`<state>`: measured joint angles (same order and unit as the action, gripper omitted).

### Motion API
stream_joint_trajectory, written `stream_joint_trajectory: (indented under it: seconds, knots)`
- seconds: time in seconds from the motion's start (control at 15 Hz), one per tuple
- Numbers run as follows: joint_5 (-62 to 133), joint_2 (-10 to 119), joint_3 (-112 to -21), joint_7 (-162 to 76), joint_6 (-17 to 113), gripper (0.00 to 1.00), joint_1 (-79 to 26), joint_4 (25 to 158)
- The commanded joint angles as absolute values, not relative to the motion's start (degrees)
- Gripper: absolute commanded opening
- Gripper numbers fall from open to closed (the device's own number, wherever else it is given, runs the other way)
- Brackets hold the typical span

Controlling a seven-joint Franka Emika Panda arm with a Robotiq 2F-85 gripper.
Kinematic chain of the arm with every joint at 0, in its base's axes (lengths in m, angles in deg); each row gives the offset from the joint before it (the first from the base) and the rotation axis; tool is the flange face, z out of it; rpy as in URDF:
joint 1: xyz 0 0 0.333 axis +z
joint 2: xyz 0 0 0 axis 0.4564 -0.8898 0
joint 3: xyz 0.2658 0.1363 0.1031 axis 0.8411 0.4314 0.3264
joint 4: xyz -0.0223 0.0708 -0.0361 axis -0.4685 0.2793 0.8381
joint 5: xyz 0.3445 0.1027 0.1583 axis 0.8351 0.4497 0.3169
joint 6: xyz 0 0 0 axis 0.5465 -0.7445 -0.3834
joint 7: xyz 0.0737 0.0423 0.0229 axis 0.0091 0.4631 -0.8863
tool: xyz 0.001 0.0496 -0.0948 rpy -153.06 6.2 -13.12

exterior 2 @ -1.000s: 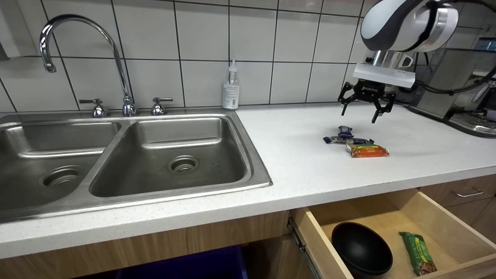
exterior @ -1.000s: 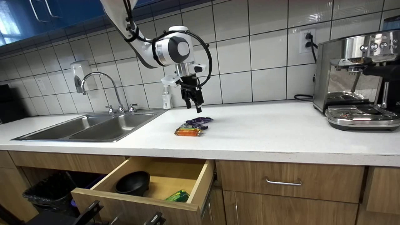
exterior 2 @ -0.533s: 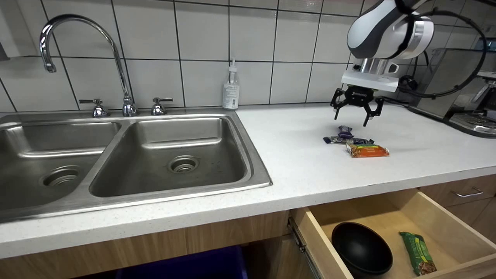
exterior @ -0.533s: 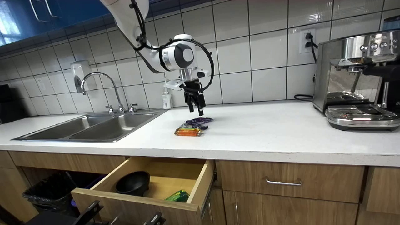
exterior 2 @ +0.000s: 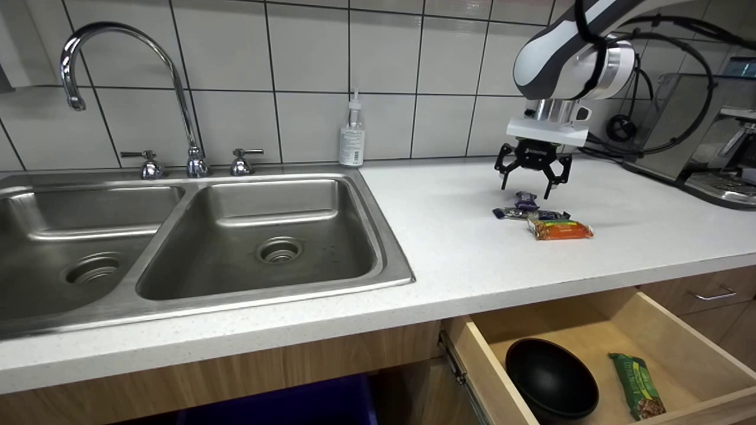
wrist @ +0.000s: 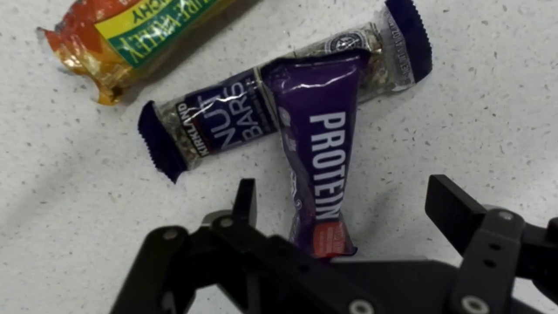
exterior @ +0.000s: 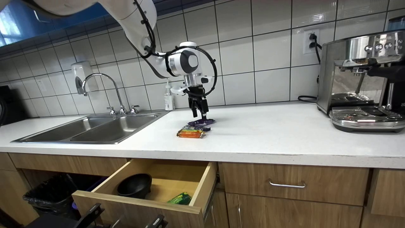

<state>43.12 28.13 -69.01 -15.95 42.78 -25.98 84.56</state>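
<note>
In the wrist view a purple protein bar (wrist: 322, 100) lies across a clear-and-navy nut bar (wrist: 231, 113). An orange-and-green granola bar (wrist: 148, 35) rests close by on the white countertop. My gripper (wrist: 341, 185) stands open, fingers wide apart, with the lower half of the protein bar in the gap between them and neither finger touching it. In an exterior view the gripper (exterior 2: 525, 193) hangs just above the protein bar (exterior 2: 525, 202), with the granola bar (exterior 2: 561, 229) nearer the counter's front. The bar's lowest end is partly hidden by the gripper body in the wrist view.
Below the counter a drawer (exterior: 136, 201) is pulled out, holding a black bowl (exterior 2: 549, 378) and a green bar (exterior 2: 638, 386). A double sink (exterior 2: 390, 260) with faucet, a pump bottle (exterior 2: 352, 141) by the tiled wall, and a coffee machine (exterior: 364, 82) flank the bars.
My gripper has come down towards the bars, shifting left in an exterior view, and stayed open. The bars, drawer and bowl have not moved.
</note>
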Motion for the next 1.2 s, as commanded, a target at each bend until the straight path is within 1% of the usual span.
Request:
stream_joint_trajectory:
  seconds: [0.0, 0.27, 0.33, 0.4, 1.0, 1.07, 1.13]
  knots:
    - [43.9, 25.0, -69.5, -14.4, 38.9, 1.0, -25.8, 79.2]
    - [44.0, 23.3, -69.5, -14.1, 37.3, 1.0, -26.0, 77.1]
    - [44.1, 23.0, -69.4, -14.2, 37.2, 0.75, -26.1, 76.8]
    - [44.2, 22.8, -69.4, -14.1, 37.3, 0.74, -26.2, 76.5]
    - [44.7, 24.0, -69.4, -14.6, 38.3, 0.03, -26.6, 77.7]
    - [44.7, 24.4, -69.4, -14.6, 38.6, 0.0, -26.6, 78.1]
    - [44.8, 25.0, -69.3, -14.8, 39.0, 0.02, -26.6, 78.8]
